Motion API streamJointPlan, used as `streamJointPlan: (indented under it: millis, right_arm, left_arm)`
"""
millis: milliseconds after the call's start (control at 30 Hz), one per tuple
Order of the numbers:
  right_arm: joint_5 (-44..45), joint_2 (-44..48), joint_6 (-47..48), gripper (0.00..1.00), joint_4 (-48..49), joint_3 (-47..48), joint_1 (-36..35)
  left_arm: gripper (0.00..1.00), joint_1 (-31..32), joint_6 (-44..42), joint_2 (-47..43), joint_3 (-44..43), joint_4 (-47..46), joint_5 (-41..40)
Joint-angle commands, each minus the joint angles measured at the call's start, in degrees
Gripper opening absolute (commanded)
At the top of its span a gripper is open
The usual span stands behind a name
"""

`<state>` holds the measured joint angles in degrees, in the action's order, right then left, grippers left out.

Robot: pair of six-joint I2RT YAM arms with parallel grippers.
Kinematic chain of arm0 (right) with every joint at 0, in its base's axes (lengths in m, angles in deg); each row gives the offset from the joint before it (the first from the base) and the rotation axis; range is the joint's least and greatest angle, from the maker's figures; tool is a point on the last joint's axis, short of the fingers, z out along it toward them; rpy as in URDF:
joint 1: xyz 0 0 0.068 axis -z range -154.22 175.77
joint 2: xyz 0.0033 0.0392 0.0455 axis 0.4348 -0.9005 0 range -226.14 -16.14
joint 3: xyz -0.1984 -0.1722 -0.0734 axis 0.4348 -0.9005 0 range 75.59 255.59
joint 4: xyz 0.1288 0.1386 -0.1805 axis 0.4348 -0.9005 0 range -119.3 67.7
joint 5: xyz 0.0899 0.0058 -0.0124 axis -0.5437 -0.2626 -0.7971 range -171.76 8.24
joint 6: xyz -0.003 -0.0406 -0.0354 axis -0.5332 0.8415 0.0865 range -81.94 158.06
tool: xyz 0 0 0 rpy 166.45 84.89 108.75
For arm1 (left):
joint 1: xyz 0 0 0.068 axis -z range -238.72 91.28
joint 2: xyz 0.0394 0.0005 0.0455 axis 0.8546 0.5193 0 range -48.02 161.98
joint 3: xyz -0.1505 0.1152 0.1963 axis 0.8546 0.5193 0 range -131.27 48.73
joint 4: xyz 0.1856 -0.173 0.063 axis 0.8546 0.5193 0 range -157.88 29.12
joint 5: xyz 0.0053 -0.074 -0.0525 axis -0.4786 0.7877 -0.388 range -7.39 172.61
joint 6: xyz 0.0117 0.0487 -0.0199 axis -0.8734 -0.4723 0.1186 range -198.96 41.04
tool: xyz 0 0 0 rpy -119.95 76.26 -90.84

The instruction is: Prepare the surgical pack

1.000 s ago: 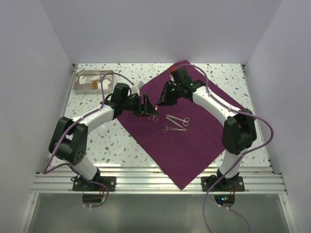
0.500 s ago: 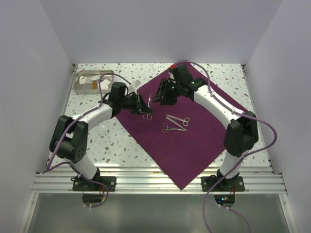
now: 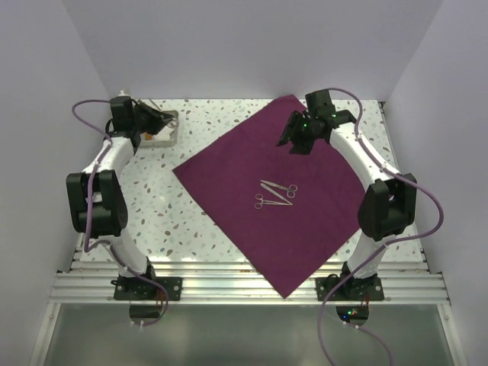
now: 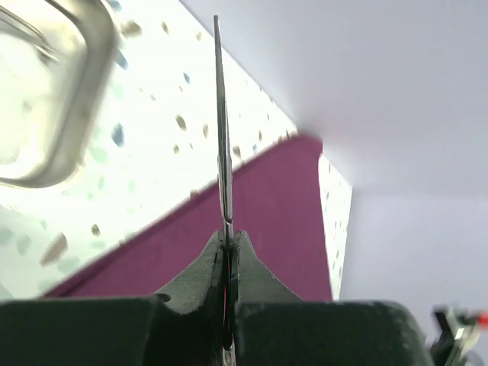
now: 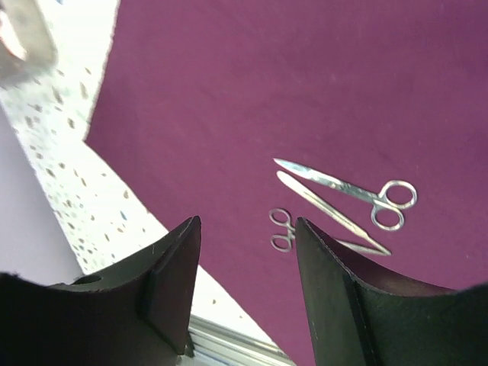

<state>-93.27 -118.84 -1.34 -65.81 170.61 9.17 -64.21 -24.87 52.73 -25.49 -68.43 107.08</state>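
Observation:
The surgical pack (image 3: 236,164) is a deep purple cloth lying flat as a square sheet, one corner pointing at the arms; it also shows in the left wrist view (image 4: 274,221) and the right wrist view (image 5: 252,84). At its middle lie scissors (image 5: 347,187), tweezers (image 5: 329,213) and a small ring-handled clamp (image 5: 281,229), seen from above as a cluster (image 3: 276,194). My left gripper (image 4: 227,235) is shut on a thin metal instrument (image 4: 220,122), seen edge-on. It hangs at the back left (image 3: 155,120) by the tray. My right gripper (image 5: 248,223) is open and empty above the cloth's back right part (image 3: 296,139).
A metal tray (image 3: 169,131) stands at the back left corner, its rim (image 4: 72,114) close to the held instrument. White walls close in the speckled table (image 3: 152,206) on three sides. A metal rail (image 3: 229,278) runs along the near edge.
My left gripper shut on a metal instrument over the cloth and swung with it to the tray at the back left. My right gripper opened and drew back to the right.

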Motion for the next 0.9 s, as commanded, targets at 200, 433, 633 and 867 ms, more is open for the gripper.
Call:
streamJointPlan:
  millis: [200,433,633,867]
  right_arm:
    - [-2.64,-2.15,2.22,0.57,-1.67,-4.41,-0.28]
    - [-4.48,-5.49,2.48,0.56,-0.88,-3.79,0.43]
    - [-5.54,-7.52,1.96,0.56,-0.88,-3.18,0.52]
    - [-5.45,-7.61,2.22,0.57,-0.97,-3.88,0.52]
  left_arm:
    - [0.0,-4.52,17.45,15.16,-14.35,-3.93,-14.62]
    - [0.05,-4.52,23.08,25.02,-23.6,-1.55,-20.14]
    - [0.32,-4.52,24.05,30.73,-30.72,3.46,-20.87]
    - [0.44,-4.35,22.73,28.54,-28.98,5.48,-20.07]
